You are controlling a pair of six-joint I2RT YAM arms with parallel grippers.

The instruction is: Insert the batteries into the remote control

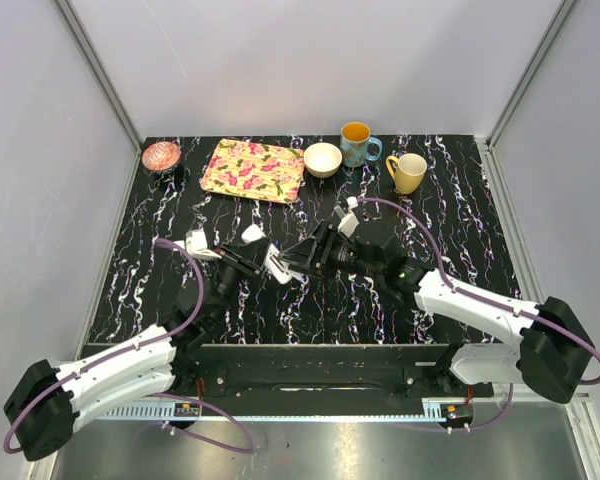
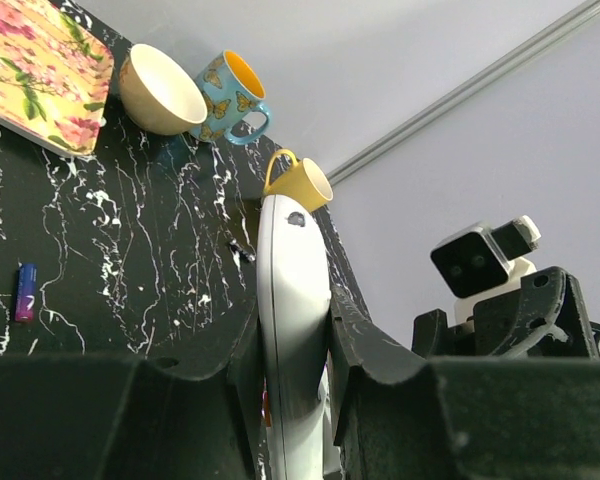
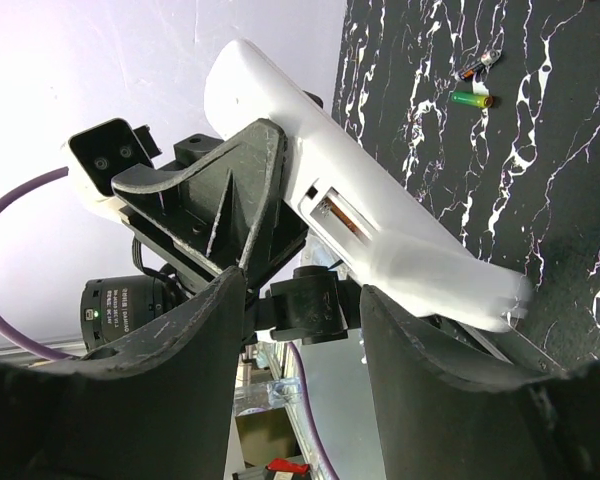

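The white remote control (image 2: 292,300) stands on edge between the jaws of my left gripper (image 2: 295,345), which is shut on it. In the top view the remote control (image 1: 277,266) hangs mid-table with the left gripper (image 1: 260,265) on its left. The right wrist view shows the remote control (image 3: 350,195) with its open battery slot (image 3: 335,215) facing me. My right gripper (image 3: 300,330) is open just below it with nothing between its fingers; from above the right gripper (image 1: 300,258) is close on the remote's right. Batteries lie on the table: a purple one (image 2: 25,291), a green one (image 3: 472,99) and another (image 3: 477,68).
The remote's white far end shows just behind the grippers. Along the back stand a pink bowl (image 1: 161,155), a floral tray (image 1: 252,170), a cream bowl (image 1: 323,159), a blue mug (image 1: 357,145) and a yellow mug (image 1: 408,172).
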